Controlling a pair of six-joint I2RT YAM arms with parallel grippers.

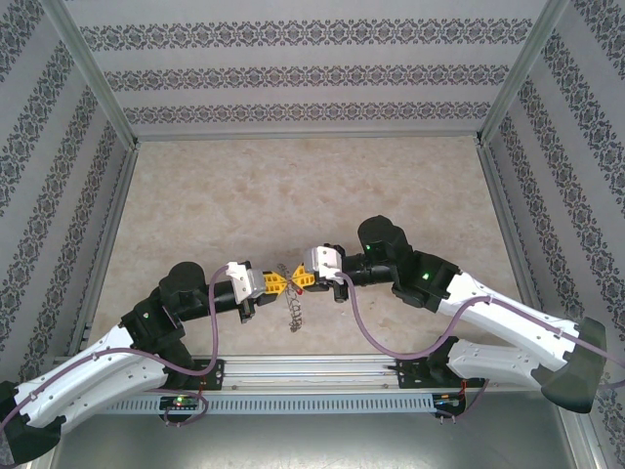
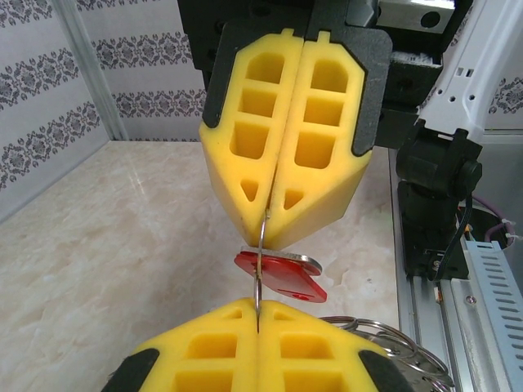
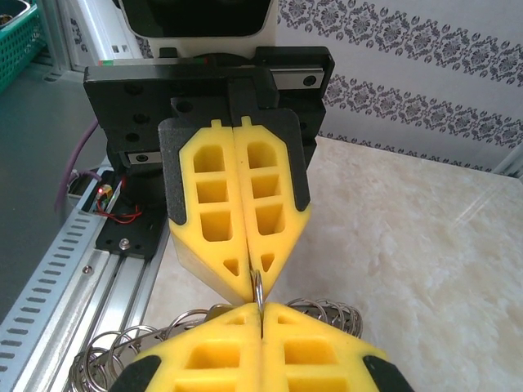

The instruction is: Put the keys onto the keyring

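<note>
Gripping one edge of the keyring [image 1: 289,280], the left gripper [image 1: 276,283] stands above the near middle of the table [image 1: 293,176], its yellow fingers [image 1: 270,283] pressed together and pointing right. In the left wrist view, the left gripper [image 2: 257,314] is clenched on the thin metal edge of the keyring [image 2: 259,269], which is seen edge-on and runs straight up from its tips.

The key [image 2: 282,278], a small red piece, sits between the two sets of fingertips. It touches the keyring and projects to the right of it. Whether it is threaded on cannot be told.

Wire loops [image 1: 296,311] hang from the keyring toward the table, just ahead of the rail [image 1: 312,369]. In the right wrist view, the loops [image 3: 122,359] bunch below the fingertips.

The right gripper [image 1: 301,280] meets the left one tip to tip and points left. In the right wrist view, the right gripper [image 3: 260,314] is clamped tight on the opposite edge of the keyring [image 3: 258,290], and the left gripper [image 3: 252,282] faces it from above. The keyring is held clear of the table by both grippers.
</note>
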